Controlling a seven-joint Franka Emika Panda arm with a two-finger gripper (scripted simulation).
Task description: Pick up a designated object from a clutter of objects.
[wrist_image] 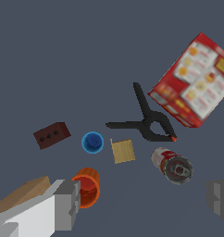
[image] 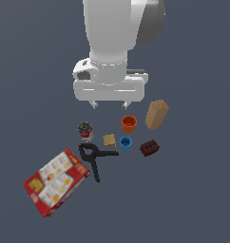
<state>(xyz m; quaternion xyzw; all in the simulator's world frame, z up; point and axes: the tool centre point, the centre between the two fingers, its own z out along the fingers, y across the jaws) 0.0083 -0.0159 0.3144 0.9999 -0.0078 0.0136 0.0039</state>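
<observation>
Beside the clamp (image: pixel 94 158), red-and-white-labelled can (image: pixel 86 131).

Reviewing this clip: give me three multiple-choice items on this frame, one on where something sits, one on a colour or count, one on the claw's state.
1. What lies directly beside the can?
A. the black clamp
B. the dark red brick
C. the tan box

2. How many cups are there?
A. one
B. two
C. three

3. The claw is:
A. shut on the can
B. shut on a cup
C. open, holding nothing

Answers:
1 A, the clamp's head ends right by the can.
2 B, one orange cup and one blue cup.
3 C, its fingers stand wide apart above the clutter.
</observation>
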